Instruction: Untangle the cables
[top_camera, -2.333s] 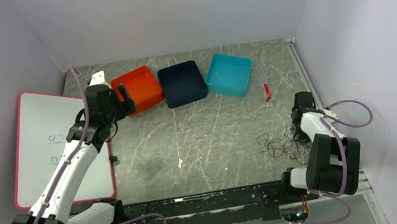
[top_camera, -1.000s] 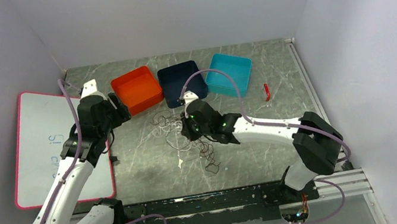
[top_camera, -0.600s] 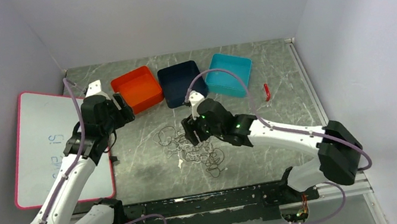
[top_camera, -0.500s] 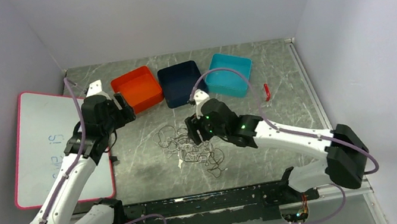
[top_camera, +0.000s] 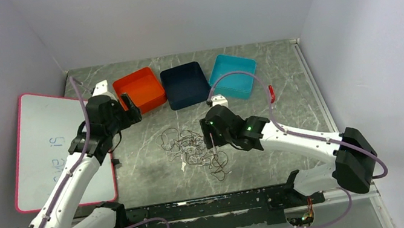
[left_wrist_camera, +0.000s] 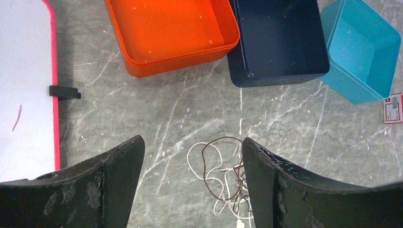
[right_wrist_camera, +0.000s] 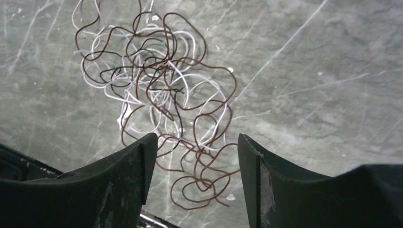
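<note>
The left gripper has its jaws wide apart. White and brownish cables loop on the marbled table between them. Beyond sit the orange bin, navy bin and teal bin. At left is the pink-edged whiteboard, with possibly a black clip on its edge.

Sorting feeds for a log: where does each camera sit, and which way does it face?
Top external: above and behind the arm bases, looking down on the grey marbled table, left arm, right arm, tangled thin black, white and brownish-red cables.
Left wrist: on the left arm, looking down past the open left tool at the orange plastic tray, navy tray, teal tray.
Right wrist: on the right arm, looking down past the open right tool at the cables.
Shared: cables in all three.
</note>
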You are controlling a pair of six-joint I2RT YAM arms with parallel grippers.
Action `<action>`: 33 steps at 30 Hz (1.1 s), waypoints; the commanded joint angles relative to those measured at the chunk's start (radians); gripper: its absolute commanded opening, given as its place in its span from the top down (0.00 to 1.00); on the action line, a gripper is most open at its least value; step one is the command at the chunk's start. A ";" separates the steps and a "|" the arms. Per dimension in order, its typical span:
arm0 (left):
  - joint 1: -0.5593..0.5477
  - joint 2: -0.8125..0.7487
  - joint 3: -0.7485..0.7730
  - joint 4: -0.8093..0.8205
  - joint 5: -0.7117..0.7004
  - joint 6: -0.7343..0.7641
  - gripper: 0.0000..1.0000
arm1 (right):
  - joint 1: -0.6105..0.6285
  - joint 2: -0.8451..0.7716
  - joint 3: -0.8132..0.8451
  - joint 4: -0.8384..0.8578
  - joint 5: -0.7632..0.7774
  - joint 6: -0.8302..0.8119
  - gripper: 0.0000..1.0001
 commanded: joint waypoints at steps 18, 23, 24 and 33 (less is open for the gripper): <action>-0.007 -0.097 -0.051 0.113 0.048 0.012 0.00 | -0.002 0.100 -0.100 0.192 -0.147 0.100 0.57; -0.007 -0.105 -0.056 0.123 0.044 0.016 0.00 | -0.004 0.117 -0.130 0.241 -0.141 0.120 0.66; -0.007 -0.108 -0.058 0.125 0.044 0.017 0.00 | -0.005 0.121 -0.130 0.249 -0.145 0.121 0.69; -0.007 -0.120 -0.050 0.151 0.117 0.056 0.00 | -0.005 0.107 -0.122 0.288 -0.137 0.099 1.00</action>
